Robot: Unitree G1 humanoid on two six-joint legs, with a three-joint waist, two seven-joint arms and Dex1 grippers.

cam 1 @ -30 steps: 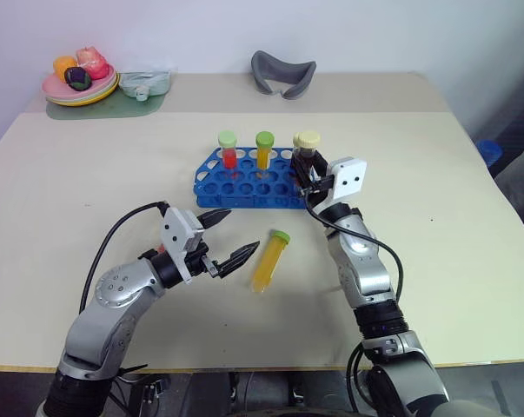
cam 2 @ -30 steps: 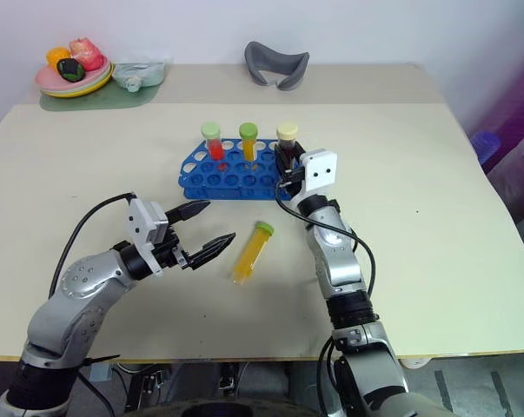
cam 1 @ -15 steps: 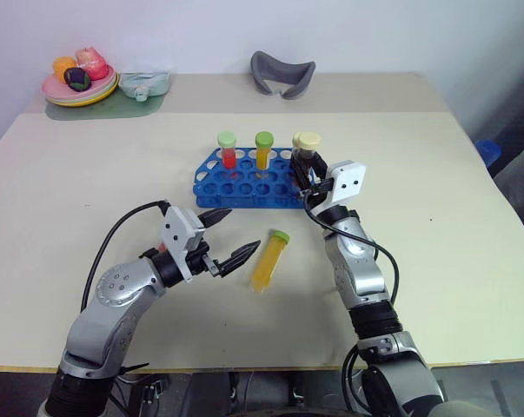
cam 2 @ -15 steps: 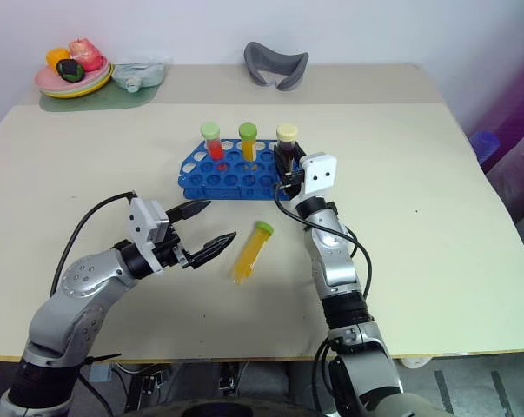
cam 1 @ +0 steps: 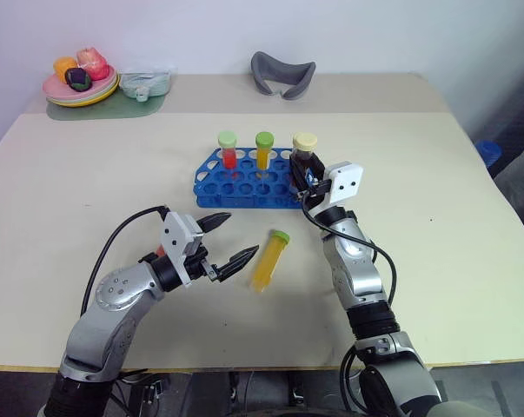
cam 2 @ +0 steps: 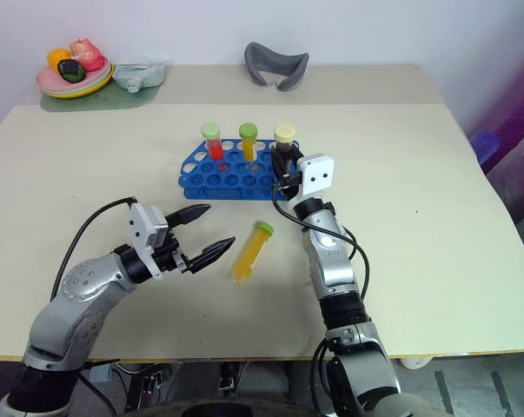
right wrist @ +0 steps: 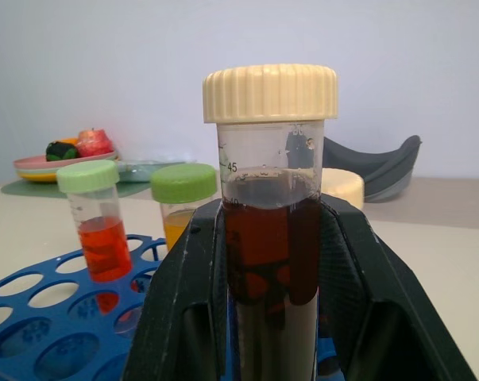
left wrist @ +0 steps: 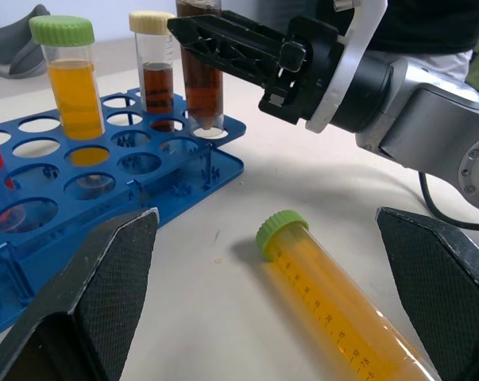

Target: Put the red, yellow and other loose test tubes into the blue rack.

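red (cam 1: 228, 148), yellow (cam 1: 263, 149) and brown (left wrist: 156, 73) tubes are standing in the blue rack (cam 1: 244, 182). the right gripper (cam 1: 308, 178), fingers clamped on a second brown tube (right wrist: 270, 230), is lowering it into a corner hole. a yellow tube (cam 1: 269, 261) is lying on the desk (cam 1: 88, 174), left gripper (cam 1: 225, 241) fingers apart beside it.

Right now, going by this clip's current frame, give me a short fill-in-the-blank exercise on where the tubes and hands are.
1. The right hand is shut on the tube with the ____ cap.
2. The yellow tube left on the table lies on its ____.
3. The left hand beside it is ____.
4. The blue rack has round ____ in its top.

Missing words: cream; side; open; holes
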